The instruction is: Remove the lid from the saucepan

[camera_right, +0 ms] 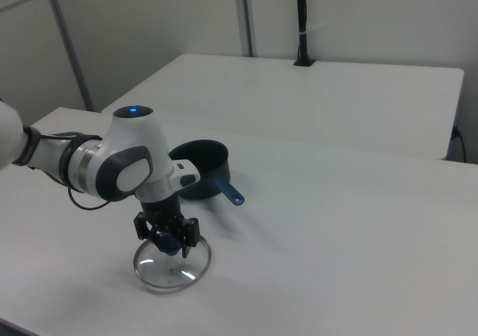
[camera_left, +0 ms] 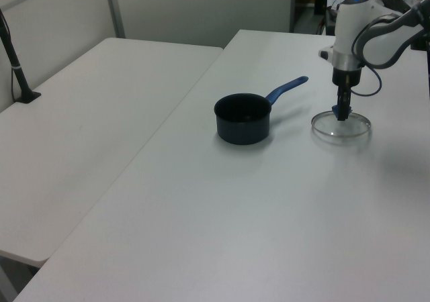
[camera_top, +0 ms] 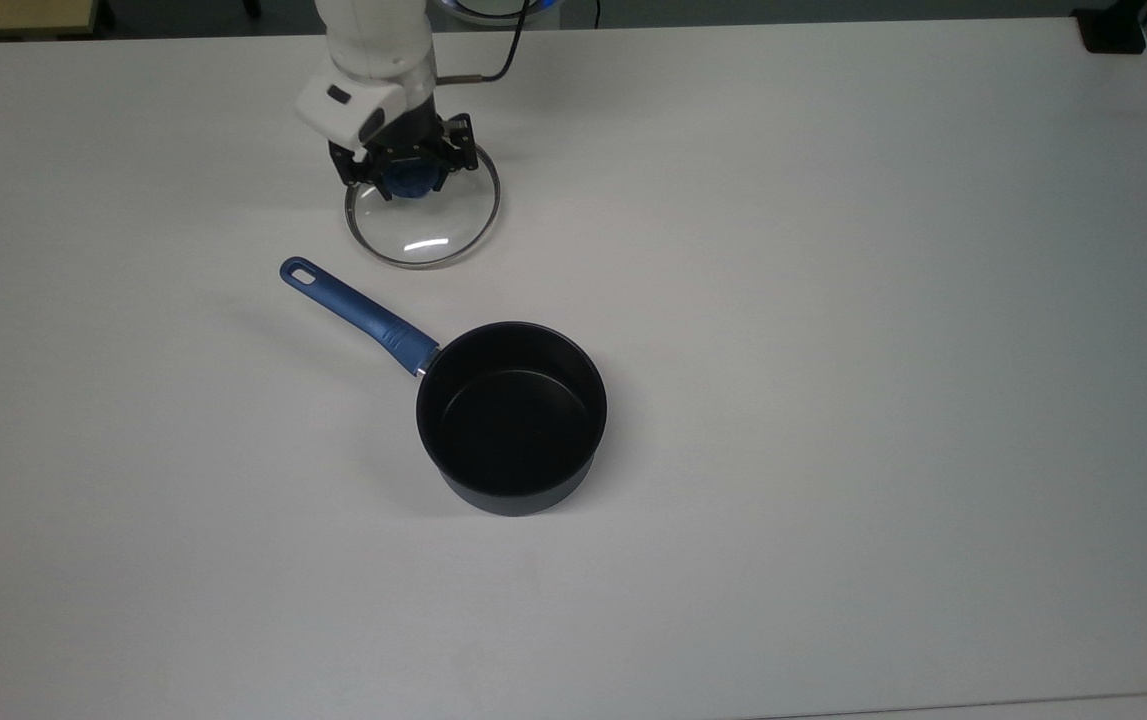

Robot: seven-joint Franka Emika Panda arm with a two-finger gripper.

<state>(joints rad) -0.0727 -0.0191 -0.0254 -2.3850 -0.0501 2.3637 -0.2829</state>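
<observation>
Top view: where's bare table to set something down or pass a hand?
The table is bare across the top view's whole right side, past the saucepan, and along its bottom edge. It is crowded only at the upper left, where the gripper holds the lid near the saucepan's handle.
</observation>
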